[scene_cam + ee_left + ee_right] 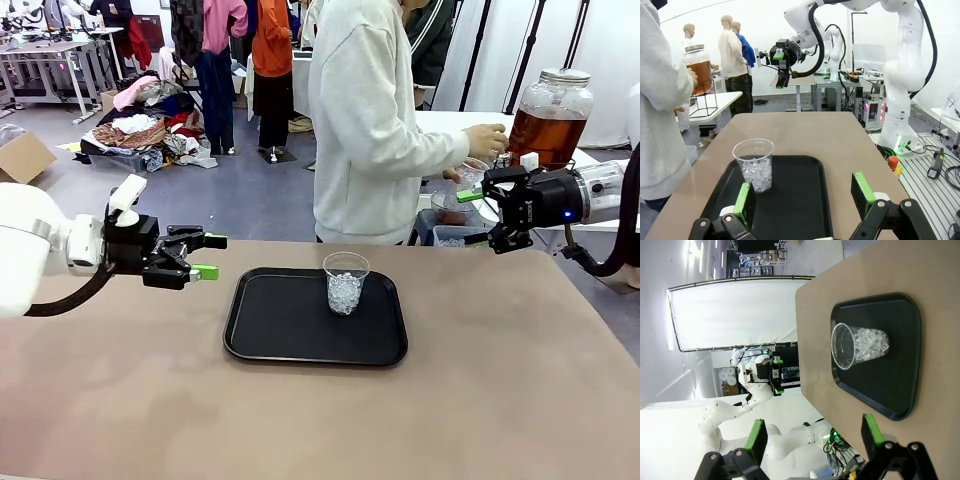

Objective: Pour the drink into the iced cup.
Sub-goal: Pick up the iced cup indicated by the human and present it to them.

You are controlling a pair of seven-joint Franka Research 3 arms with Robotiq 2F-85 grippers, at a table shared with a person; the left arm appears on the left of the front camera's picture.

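Observation:
A clear plastic cup [345, 283] holding ice stands upright on a black tray [250, 335] at mid-table. The amber drink fills a round glass jar [548, 122] with a metal lid on a white table behind, at the right. A person in a white sweatshirt [365, 120] has one hand [487, 140] at the jar's front. My left gripper [213, 256] hovers open just left of the tray, aimed at the cup [755, 165]. My right gripper [478, 217] is open above the table's far right edge, and its wrist view looks down on the cup [857, 345].
Bare brown tabletop [450, 420] surrounds the tray [800, 200]. In the left wrist view the jar [699, 70] stands on a black wire stand, and the right arm's gripper [781, 57] hangs beyond the table. Clothes and boxes lie on the floor behind.

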